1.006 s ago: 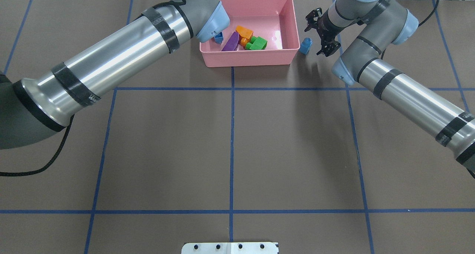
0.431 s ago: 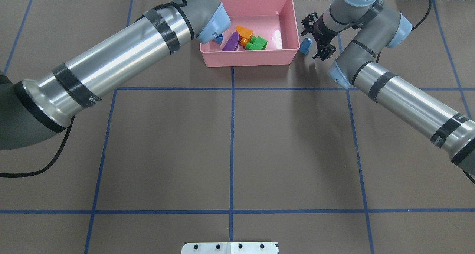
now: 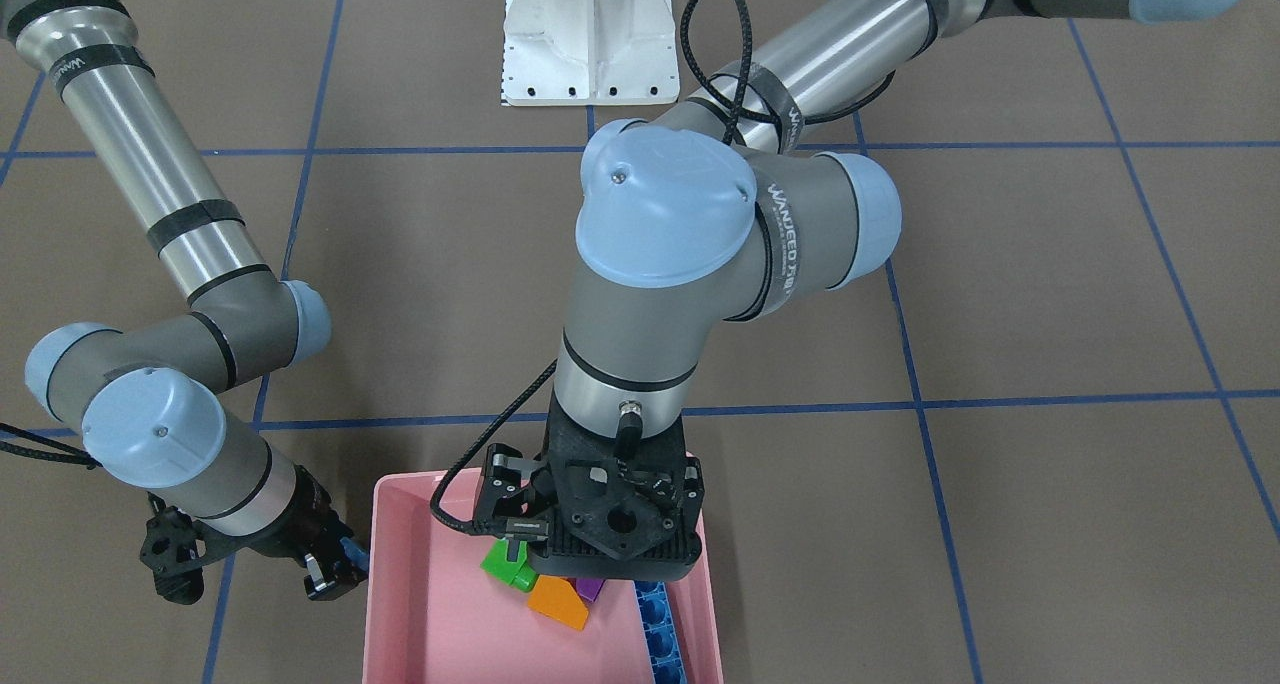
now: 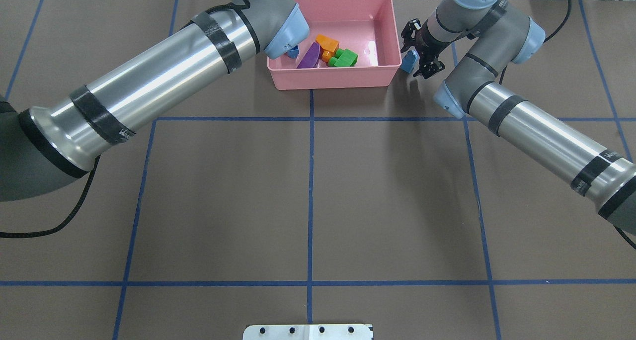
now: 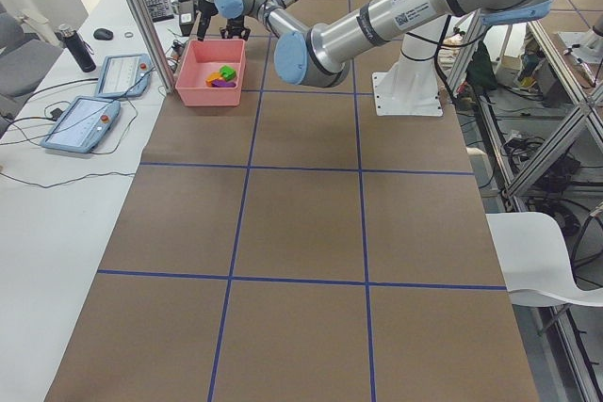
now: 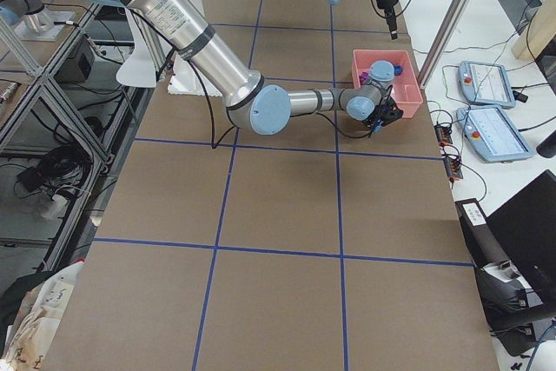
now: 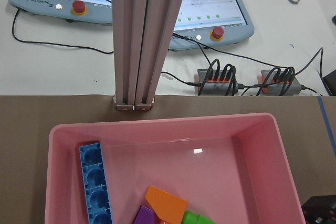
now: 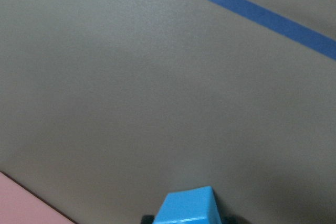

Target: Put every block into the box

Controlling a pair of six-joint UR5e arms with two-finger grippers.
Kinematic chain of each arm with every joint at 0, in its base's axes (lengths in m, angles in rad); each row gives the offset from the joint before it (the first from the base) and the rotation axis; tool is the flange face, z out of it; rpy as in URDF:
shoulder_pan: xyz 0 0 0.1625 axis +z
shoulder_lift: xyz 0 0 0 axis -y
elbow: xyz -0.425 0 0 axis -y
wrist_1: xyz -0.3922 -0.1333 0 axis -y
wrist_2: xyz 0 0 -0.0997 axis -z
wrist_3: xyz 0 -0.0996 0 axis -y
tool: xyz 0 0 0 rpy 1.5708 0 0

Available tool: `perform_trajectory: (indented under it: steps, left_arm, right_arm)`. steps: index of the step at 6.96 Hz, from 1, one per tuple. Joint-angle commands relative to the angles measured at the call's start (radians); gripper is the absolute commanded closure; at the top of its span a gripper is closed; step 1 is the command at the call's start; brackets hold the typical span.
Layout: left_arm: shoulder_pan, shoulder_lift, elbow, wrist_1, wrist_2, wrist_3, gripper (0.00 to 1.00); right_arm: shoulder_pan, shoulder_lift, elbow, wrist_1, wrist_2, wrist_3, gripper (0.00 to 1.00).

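The pink box [image 4: 330,79] stands at the table's far middle. In it lie an orange block [image 4: 327,43], a purple block [image 4: 309,56], a green block [image 4: 344,58] and a long blue block [image 3: 660,624] along one side wall, which also shows in the left wrist view [image 7: 96,182]. A small light-blue block [image 4: 409,60] stands on the table just outside the box's right wall; the right wrist view [image 8: 186,209] shows it close up. My right gripper [image 4: 416,54] is closing, low, with its fingertips at that block. My left gripper [image 3: 608,529] hangs over the box; its fingers are hidden.
A metal post [image 7: 143,40] stands right behind the box, with control tablets [image 7: 212,9] and cables beyond it. The white robot base [image 3: 590,34] sits at the near table edge. Blue tape lines cross the brown table.
My right gripper has moved left, from beside the light-blue block to right at it, close to the box wall. The left arm and the blocks in the box have not moved.
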Motion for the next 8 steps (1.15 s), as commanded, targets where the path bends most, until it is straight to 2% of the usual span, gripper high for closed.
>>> perform_trajectory:
  steps: [1, 3, 5, 6, 7, 8]
  left_arm:
    - [-0.001, 0.000, 0.000, 0.000, 0.000, 0.000, 0.00]
    - [-0.006, 0.006, -0.003, 0.000, -0.005, 0.002, 0.00]
    - [-0.024, 0.108, -0.106, 0.000, -0.035, 0.064, 0.00]
    - [-0.049, 0.165, -0.146, 0.000, -0.119, 0.074, 0.00]
    - [-0.079, 0.229, -0.201, 0.000, -0.162, 0.078, 0.00]
    - [-0.116, 0.326, -0.265, 0.002, -0.211, 0.147, 0.00]
  right_arm:
    - [0.057, -0.004, 0.019, -0.004, 0.053, -0.038, 1.00]
    - [0.143, 0.031, 0.036, -0.024, 0.094, -0.070, 1.00]
    - [0.152, 0.208, 0.036, -0.213, 0.070, -0.134, 1.00]
    - [0.098, 0.258, 0.037, -0.217, 0.023, -0.135, 1.00]
    - [0.005, 0.281, 0.037, -0.211, -0.095, -0.136, 1.00]
    - [-0.070, 0.284, 0.037, -0.211, -0.185, -0.150, 0.43]
